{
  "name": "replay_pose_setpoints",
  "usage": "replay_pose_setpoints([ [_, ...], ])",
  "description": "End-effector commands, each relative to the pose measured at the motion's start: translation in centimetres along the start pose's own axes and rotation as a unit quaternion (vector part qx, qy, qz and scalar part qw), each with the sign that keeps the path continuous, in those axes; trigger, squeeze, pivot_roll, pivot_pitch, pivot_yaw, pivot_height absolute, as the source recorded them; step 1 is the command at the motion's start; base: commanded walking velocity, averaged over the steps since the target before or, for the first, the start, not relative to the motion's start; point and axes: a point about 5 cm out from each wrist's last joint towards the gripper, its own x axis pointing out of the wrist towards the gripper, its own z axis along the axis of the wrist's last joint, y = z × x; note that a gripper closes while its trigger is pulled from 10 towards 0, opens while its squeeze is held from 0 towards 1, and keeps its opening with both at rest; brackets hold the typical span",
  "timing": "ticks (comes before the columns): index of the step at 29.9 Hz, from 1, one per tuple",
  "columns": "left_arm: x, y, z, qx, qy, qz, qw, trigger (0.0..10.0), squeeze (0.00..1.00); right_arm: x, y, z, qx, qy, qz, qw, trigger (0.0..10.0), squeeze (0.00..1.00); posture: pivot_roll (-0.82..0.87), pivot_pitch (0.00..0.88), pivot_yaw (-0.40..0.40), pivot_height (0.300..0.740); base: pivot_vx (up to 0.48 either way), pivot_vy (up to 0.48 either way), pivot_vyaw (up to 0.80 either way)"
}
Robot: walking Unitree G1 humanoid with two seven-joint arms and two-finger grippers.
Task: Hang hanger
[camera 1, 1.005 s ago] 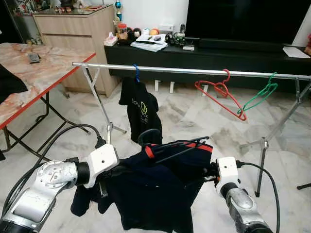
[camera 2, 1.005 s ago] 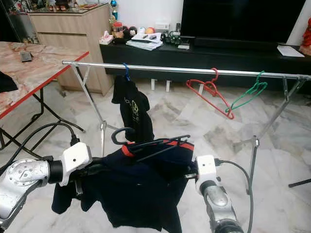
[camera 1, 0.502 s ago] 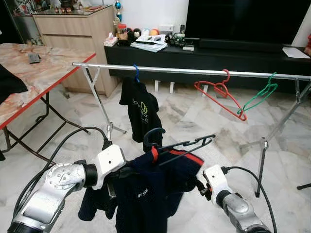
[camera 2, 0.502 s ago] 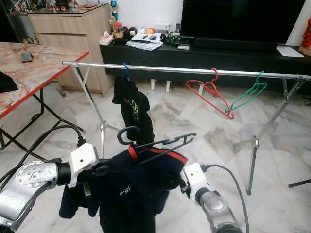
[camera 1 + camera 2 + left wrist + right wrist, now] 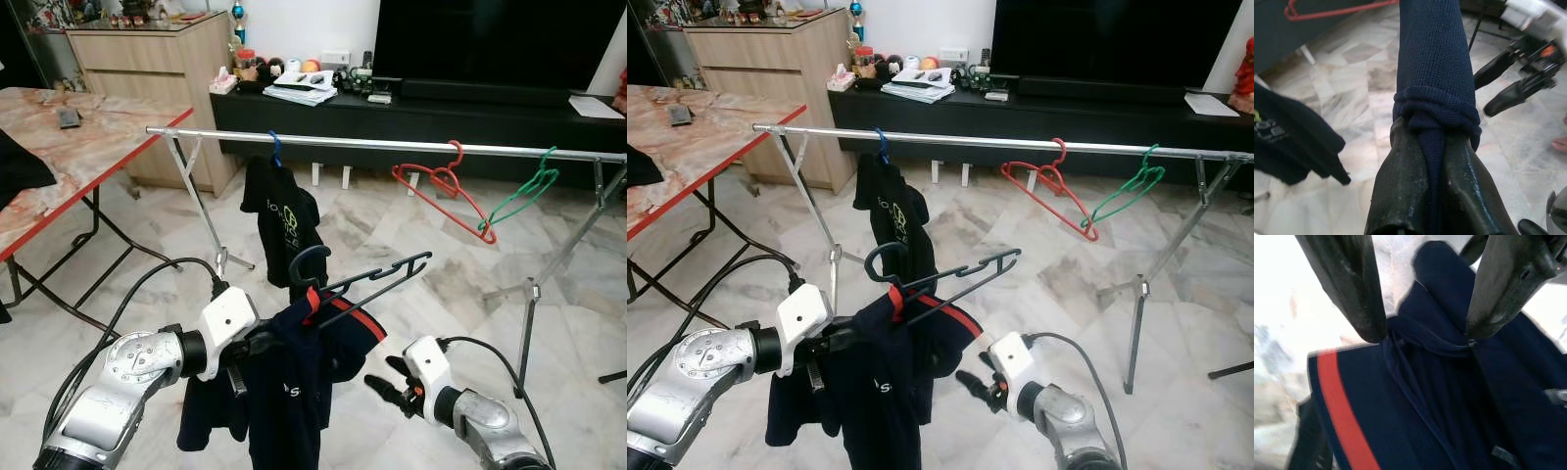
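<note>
A black hanger (image 5: 362,279) sits in the neck of a navy shirt (image 5: 294,382) with red trim, its hook up and tilted. My left gripper (image 5: 257,345) is shut on a bunched fold of this shirt (image 5: 1432,98), which hangs down from it. My right gripper (image 5: 387,382) is open just right of the shirt, with nothing between its fingers (image 5: 1347,284); the shirt's red stripe (image 5: 1342,416) lies ahead of them. The silver rail (image 5: 392,145) runs across beyond, higher than the hanger's hook. It carries a black shirt (image 5: 284,220), a red hanger (image 5: 446,186) and a green hanger (image 5: 524,196).
A marble-topped table (image 5: 78,147) with a red edge stands at the left. The rail's legs (image 5: 529,294) stand on the marble floor. A dark TV console (image 5: 441,113) and a wooden cabinet (image 5: 147,59) line the far wall. Cables trail from both arms.
My right gripper has let go of the navy shirt and drawn back, open. The shirt has gone from spread between both arms to hanging bunched from my left gripper, which stayed nearly in place.
</note>
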Motion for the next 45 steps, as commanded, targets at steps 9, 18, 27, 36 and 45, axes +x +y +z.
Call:
replay_pose_setpoints([
  [9, 1.0, 0.9, 0.7, -0.021, -0.029, 0.061, 0.997, 10.0, 0.00, -1.0, -1.0, 1.4, -0.007, -0.022, 0.038, 0.999, 10.0, 1.00, 0.05, 0.000, 0.023, 0.740, 0.000, 0.000, 0.00],
  [18, 0.8, 1.3, -1.3, 0.015, 0.048, 0.079, 0.996, 10.0, 0.00, -1.5, -0.9, 1.9, -0.090, 0.031, 0.087, 0.992, 10.0, 1.00, 0.05, 0.003, 0.024, 0.740, 0.000, 0.000, 0.00],
  [27, 1.4, 1.3, -1.8, -0.013, 0.048, 0.099, 0.994, 10.0, 0.00, -1.1, -2.0, 4.1, -0.069, -0.012, 0.021, 0.997, 10.0, 0.00, 0.05, 0.018, 0.026, 0.740, 0.000, 0.000, 0.00],
  [36, 0.3, 0.1, -2.9, 0.062, 0.122, -0.015, 0.990, 10.0, 0.00, -2.1, -1.4, 8.2, -0.168, -0.061, 0.112, 0.977, 10.0, 0.00, 0.05, 0.025, 0.032, 0.740, 0.000, 0.000, 0.00],
  [45, 1.1, 2.3, -4.2, -0.151, -0.027, 0.187, 0.970, 10.0, 0.00, -4.3, -2.6, 14.8, -0.246, -0.137, 0.102, 0.954, 10.0, 0.00, 0.03, 0.009, 0.030, 0.740, 0.000, 0.000, 0.00],
])
